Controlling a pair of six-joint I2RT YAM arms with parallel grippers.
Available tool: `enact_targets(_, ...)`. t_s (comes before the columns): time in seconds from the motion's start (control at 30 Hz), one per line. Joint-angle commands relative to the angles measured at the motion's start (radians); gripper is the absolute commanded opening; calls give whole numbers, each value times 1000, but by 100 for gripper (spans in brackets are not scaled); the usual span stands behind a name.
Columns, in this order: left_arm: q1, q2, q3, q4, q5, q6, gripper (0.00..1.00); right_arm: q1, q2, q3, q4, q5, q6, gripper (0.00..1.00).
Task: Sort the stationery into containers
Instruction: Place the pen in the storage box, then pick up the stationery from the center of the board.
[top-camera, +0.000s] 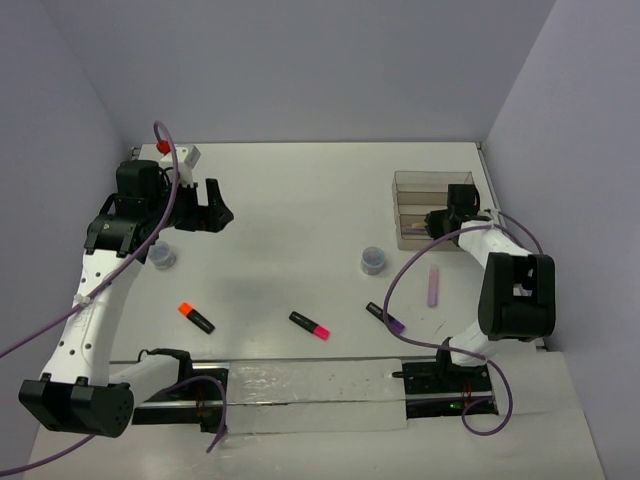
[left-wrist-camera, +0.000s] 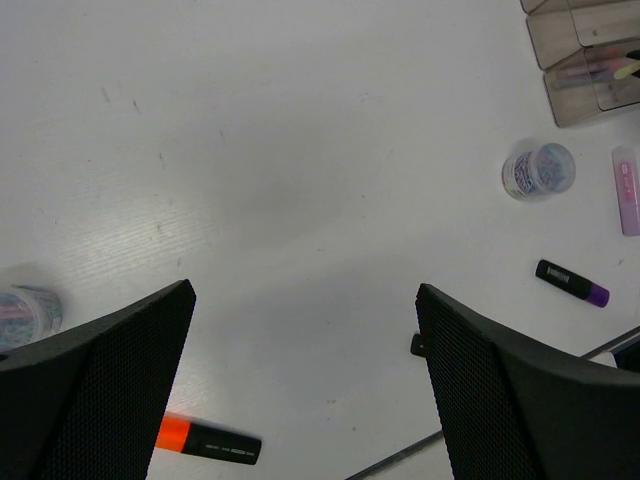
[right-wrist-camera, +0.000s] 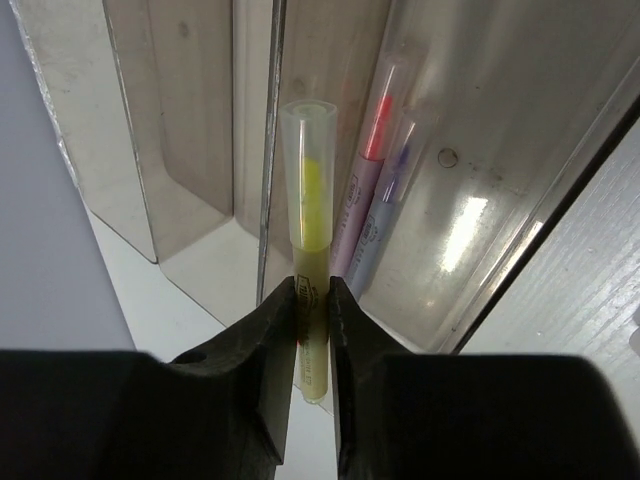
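Note:
My right gripper (top-camera: 440, 222) (right-wrist-camera: 313, 300) is shut on a yellow pen with a clear cap (right-wrist-camera: 308, 200) and holds it over the clear three-compartment tray (top-camera: 408, 185) (right-wrist-camera: 190, 120). The pen lies along a divider wall. Two lilac pens (right-wrist-camera: 362, 190) lie in the tray's compartment beside it. My left gripper (top-camera: 205, 208) (left-wrist-camera: 305, 295) is open and empty above the table at the far left. On the table lie an orange-capped highlighter (top-camera: 196, 317) (left-wrist-camera: 205, 440), a pink-capped one (top-camera: 309, 325), a purple-capped one (top-camera: 385, 318) (left-wrist-camera: 571, 283) and a lilac marker (top-camera: 433, 285) (left-wrist-camera: 627, 190).
Two small round grey-blue pieces stand on the table, one at mid-right (top-camera: 373, 260) (left-wrist-camera: 538, 170) and one under the left arm (top-camera: 162, 255) (left-wrist-camera: 25, 315). Walls close the table at the back and sides. A clear plastic sheet (top-camera: 300, 395) covers the near edge.

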Motion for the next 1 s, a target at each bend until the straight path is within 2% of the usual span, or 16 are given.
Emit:
enact_targets(0.0,0,6,-4,11,-4,15,99,-11,-63,18,-6,31,22,28)
enact_targets(0.03,0,9,-3,11,-2,16,99,-11,-66,18,0,20,19,30)
enact_targets(0.07,0,12,-1,5,-1,18,99,-11,-67,22,-4,10,17,39)
enact_targets(0.13,0,16,8,-2,9,22,99,-11,-76,27,-8,0,15,48)
enact_targets(0.2,0,18,11,-10,7,24,99,-11,-87,30,-10,-8,11,53)
enact_targets(0.23,0,14,11,-13,7,28,99,-12,-102,33,-11,-15,4,67)
enact_targets(0.27,0,12,8,-14,7,31,99,-11,-104,36,-13,-17,-3,70)
enact_targets(0.4,0,-8,-2,0,9,36,99,-11,-173,60,-47,-21,-105,71)
enact_targets(0.43,0,-11,-5,11,12,37,99,-3,-207,74,-73,-12,-179,71)
enact_targets(0.53,0,-16,-6,38,19,34,99,47,-278,116,-184,134,-385,72)
enact_targets(0.6,0,-19,-11,61,16,27,99,85,-315,85,-227,228,-484,72)
enact_targets(0.63,0,-20,-19,81,12,24,99,83,-327,64,-247,228,-519,71)
enact_targets(0.77,0,-25,-50,120,18,3,99,83,-337,-33,-307,216,-588,71)
enact_targets(0.97,0,-43,-82,182,88,-27,99,86,-344,-205,-360,138,-531,71)
